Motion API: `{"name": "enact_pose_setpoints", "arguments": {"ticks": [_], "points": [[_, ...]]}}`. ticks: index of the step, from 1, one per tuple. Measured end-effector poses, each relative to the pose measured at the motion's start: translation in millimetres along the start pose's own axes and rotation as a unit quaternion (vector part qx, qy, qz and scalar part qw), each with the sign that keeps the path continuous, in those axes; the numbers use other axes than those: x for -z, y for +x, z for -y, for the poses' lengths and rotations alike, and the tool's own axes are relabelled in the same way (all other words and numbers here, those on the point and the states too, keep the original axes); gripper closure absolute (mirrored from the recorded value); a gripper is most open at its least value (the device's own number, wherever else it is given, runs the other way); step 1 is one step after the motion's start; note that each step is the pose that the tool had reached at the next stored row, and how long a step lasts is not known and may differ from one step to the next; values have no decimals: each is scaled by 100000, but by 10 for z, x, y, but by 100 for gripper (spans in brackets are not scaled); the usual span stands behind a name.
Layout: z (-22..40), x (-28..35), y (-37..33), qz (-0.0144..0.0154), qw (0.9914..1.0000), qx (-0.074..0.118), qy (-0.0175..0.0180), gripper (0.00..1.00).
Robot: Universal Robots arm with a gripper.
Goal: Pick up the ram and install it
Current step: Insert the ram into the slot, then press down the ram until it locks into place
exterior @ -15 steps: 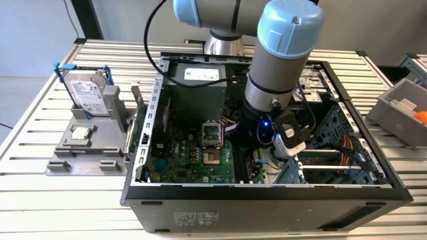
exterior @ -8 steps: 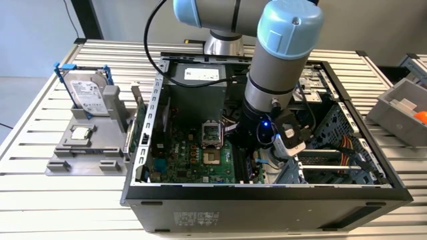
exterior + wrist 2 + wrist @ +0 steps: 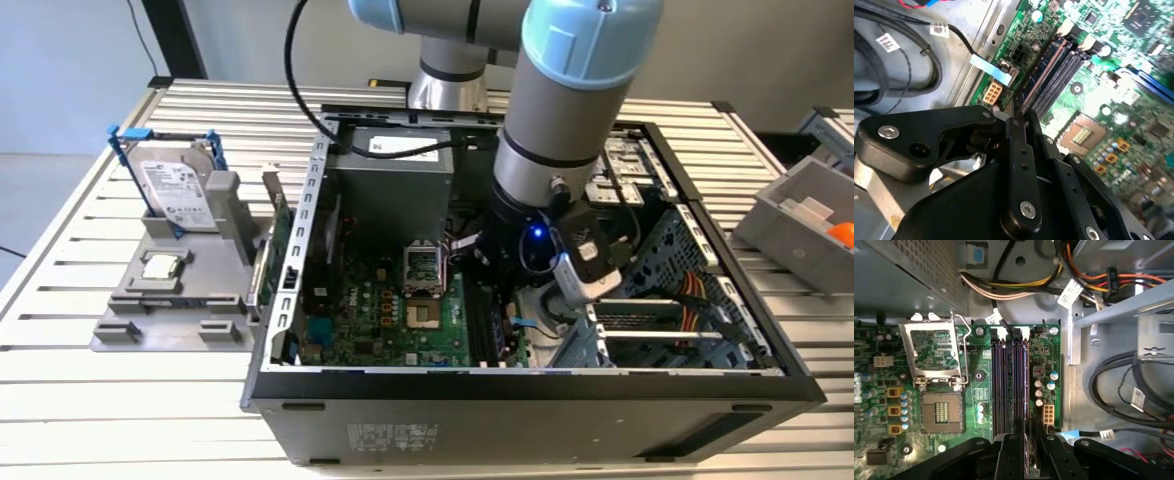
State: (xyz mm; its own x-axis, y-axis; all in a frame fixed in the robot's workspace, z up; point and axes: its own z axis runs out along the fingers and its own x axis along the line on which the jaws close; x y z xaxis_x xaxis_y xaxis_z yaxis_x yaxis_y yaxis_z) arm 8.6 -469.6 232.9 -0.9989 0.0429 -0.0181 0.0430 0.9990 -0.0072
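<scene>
The ram shows edge-on as a thin brownish strip along the memory slot nearest the small capacitors; in the second wrist view the ram runs from the fingertips along the same slot. My gripper is down inside the open computer case, over the memory slots of the green motherboard, with its black fingers open around the ram's near end. The gripper hangs below the arm's grey wrist, and its fingertips are apart.
The open processor socket lies beside the slots. Black cable bundles and coloured power wires run along the case wall. Outside the case, a grey holder carries a silver hard drive and a square chip. A grey bin stands at the exterior view's right.
</scene>
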Motion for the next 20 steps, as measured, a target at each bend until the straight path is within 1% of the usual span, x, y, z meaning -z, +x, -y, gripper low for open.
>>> {"name": "enact_pose_setpoints", "arguments": {"ticks": [4, 5, 6, 9, 10, 20], "points": [[1, 183, -4, 1, 100000, 0, -1, 0], [2, 214, -4, -1, 100000, 2, 7, 0], [2, 230, -5, 2, 100000, 1, -13, 0], [4, 248, -5, -1, 100000, -1, -6, 0], [4, 255, -5, -4, 100000, -2, 2, 100], [5, 312, -6, -3, 100000, -3, -4, 100]]}}
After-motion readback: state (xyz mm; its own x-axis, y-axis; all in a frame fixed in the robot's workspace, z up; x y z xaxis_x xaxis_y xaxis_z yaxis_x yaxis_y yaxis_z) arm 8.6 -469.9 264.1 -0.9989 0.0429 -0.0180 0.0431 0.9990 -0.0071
